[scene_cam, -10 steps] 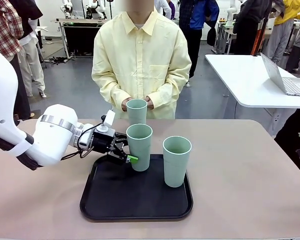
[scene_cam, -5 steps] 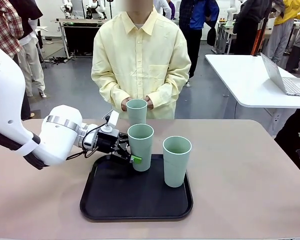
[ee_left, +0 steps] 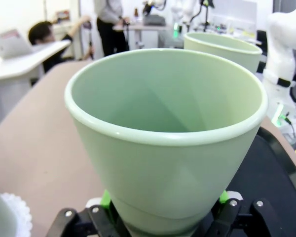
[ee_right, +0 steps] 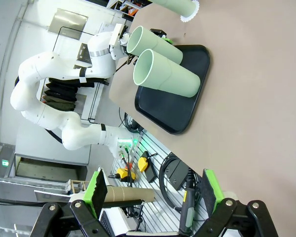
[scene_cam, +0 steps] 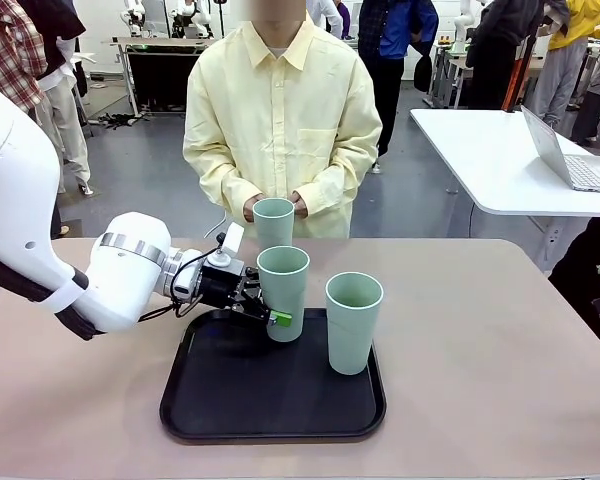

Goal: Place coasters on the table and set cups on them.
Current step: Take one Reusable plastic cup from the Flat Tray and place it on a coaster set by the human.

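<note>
Three mint-green cups show in the front view. The middle cup stands at the back of the black tray, and my left gripper is shut on its base. In the left wrist view this cup sits between the green pads. A second cup stands free on the tray's right. The far cup rests on a white lacy coaster on the table; that coaster also shows at the lower left. My right gripper hangs open and empty, away from the tray.
A person in a pale yellow shirt stands at the far edge, hands clasped just behind the far cup. A white table with a laptop stands at the right. Bare tabletop lies left and right of the tray.
My left gripper slid a little right around the middle cup's base and closed on it. The other two cups and the person's hands stayed put.
</note>
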Motion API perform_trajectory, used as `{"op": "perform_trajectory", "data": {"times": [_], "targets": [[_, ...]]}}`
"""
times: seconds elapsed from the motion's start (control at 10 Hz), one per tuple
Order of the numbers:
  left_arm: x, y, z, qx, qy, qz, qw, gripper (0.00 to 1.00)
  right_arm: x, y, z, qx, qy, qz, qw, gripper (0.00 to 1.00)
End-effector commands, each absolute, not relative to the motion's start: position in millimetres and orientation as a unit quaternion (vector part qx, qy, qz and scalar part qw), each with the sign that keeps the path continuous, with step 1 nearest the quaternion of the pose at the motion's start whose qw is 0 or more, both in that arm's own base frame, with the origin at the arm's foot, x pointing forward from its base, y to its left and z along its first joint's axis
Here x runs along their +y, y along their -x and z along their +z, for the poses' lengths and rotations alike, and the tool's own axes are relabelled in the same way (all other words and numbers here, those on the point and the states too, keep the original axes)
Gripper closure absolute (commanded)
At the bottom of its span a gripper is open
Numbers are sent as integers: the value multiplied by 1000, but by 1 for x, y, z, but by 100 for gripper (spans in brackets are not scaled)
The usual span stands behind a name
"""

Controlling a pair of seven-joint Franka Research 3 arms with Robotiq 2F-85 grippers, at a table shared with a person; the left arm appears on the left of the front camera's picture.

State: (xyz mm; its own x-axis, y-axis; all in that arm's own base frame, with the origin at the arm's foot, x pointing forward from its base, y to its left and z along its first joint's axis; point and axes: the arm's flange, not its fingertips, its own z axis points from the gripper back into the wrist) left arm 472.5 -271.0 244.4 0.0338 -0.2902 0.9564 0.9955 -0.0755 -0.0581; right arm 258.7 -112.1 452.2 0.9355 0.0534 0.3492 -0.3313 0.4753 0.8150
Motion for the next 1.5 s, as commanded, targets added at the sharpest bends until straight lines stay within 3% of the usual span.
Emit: {"op": "perform_trajectory", "data": {"times": [0.0,0.3,0.6,0.8,1.4], "targets": [[-272,-474,246,-402,458,-569,552,100,-112,-262,452,-149,-510,118,839,0],[-261,-450,282,-389,452,-574,561,100,-112,-262,452,-149,-510,118,839,0],[-248,-412,405,-377,431,-598,561,100,-112,-262,452,-149,-510,118,839,0],[-246,-406,447,-377,424,-595,569,100,-112,-262,452,-149,-510,118,839,0],[-246,-399,470,-391,417,-593,567,100,-112,-262,452,-149,-510,118,839,0]]}}
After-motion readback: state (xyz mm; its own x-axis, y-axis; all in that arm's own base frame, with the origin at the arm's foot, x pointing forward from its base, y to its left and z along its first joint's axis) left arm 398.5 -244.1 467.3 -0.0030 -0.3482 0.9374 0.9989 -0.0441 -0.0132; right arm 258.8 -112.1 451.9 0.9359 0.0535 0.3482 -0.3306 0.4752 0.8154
